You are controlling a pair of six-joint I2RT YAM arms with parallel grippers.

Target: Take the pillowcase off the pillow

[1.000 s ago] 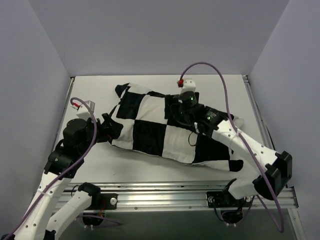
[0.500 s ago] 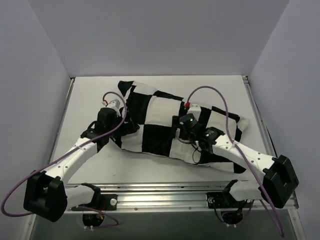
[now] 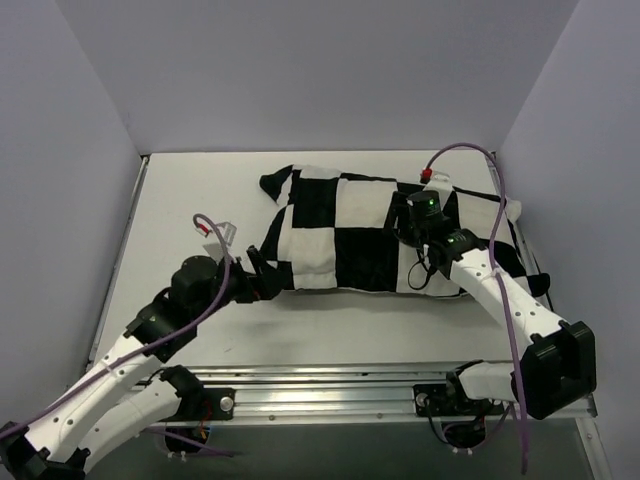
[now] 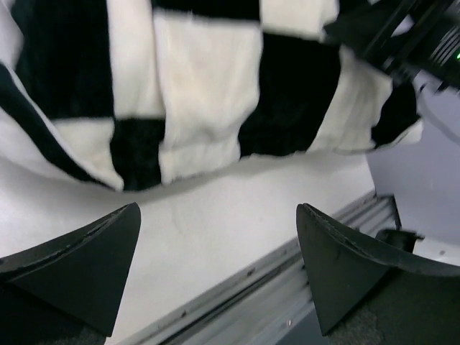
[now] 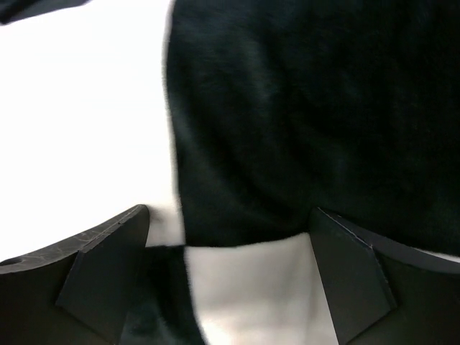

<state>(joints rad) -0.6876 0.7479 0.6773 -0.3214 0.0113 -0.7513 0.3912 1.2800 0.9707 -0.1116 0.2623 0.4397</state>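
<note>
Toward the back right of the white worktop [image 3: 180,200] lies the pillowcase [image 3: 345,240], its large black and white squares swollen plump over the pillow, which is wholly covered and cannot itself be seen. The long side of the bundle runs left to right, with one black corner sticking out at its far left end and its right end lying close to the right-hand wall. The left claw [image 3: 262,283] hangs well up just beside the near left corner of the pillowcase. In the left wrist view its two dark fingers [image 4: 79,266] are spread wide with only bare worktop between them, and the checked edge lies just beyond the tips, apart from them. The same view catches the metal rail [image 4: 273,287] along the near edge of the worktop and part of the right arm [image 4: 392,32] at the upper right. The right claw [image 3: 412,242] is down on top of the pillowcase, right of its middle, with the arm reaching in from the near right and a purple cable [image 3: 465,147] arching above the wrist. In the right wrist view its fingers [image 5: 93,273] are likewise parted wide, and black and white plush fills the whole gap between them; whether they actually press into the cloth cannot be told, and nothing is pinched
</note>
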